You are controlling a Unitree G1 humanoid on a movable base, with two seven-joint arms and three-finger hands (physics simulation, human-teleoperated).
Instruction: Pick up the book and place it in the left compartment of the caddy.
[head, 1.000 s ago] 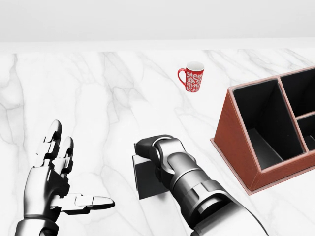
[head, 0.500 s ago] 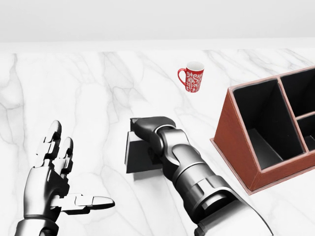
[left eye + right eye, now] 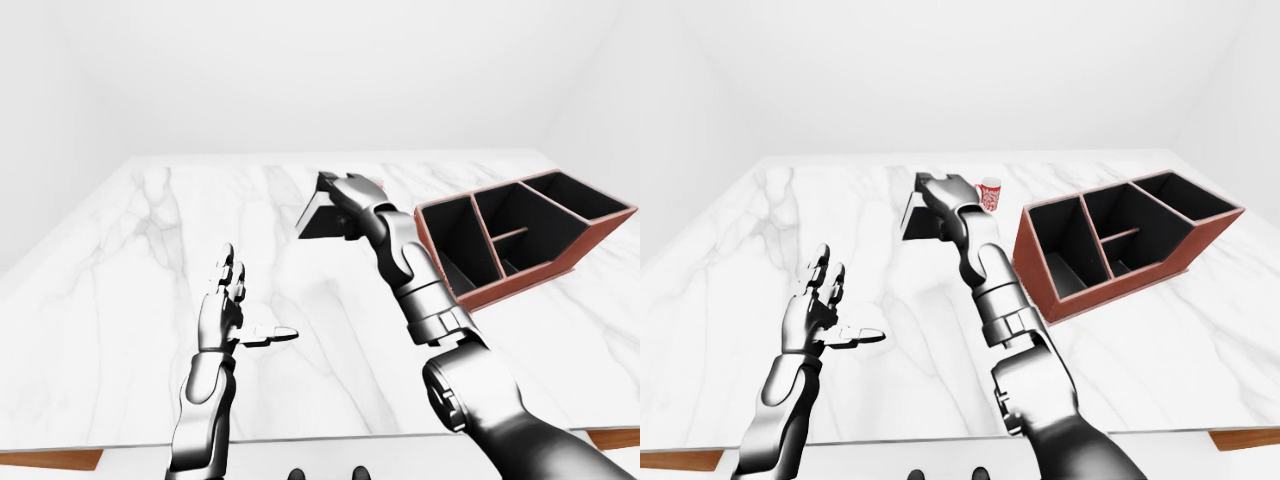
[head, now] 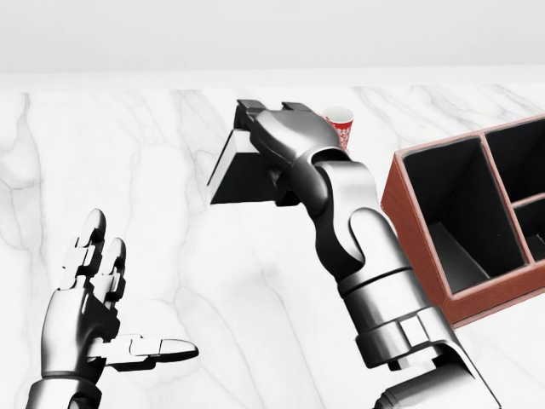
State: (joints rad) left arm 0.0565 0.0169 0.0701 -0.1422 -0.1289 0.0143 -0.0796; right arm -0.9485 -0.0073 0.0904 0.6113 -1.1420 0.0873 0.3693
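The book [image 4: 243, 175] is up off the marble table [image 4: 170, 239], a dark slab tilted on edge, the right hand [image 4: 285, 136] wrapped round its right side. It hangs left of the caddy [image 4: 426, 256], whose left compartment [image 4: 456, 217] gapes open, ready. A red mug [image 3: 989, 194] peeks behind the wrist. The left hand [image 4: 98, 307] waits empty, fingers spread.

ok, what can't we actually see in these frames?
- Mug: in the head view, mostly behind the right hand; only a sliver shows in the left-eye view.
- Book: the hand covers the grip, so finger contact is unclear.
- Caddy: right side cut off by the head view's edge.
- Left hand: open, holding nothing.
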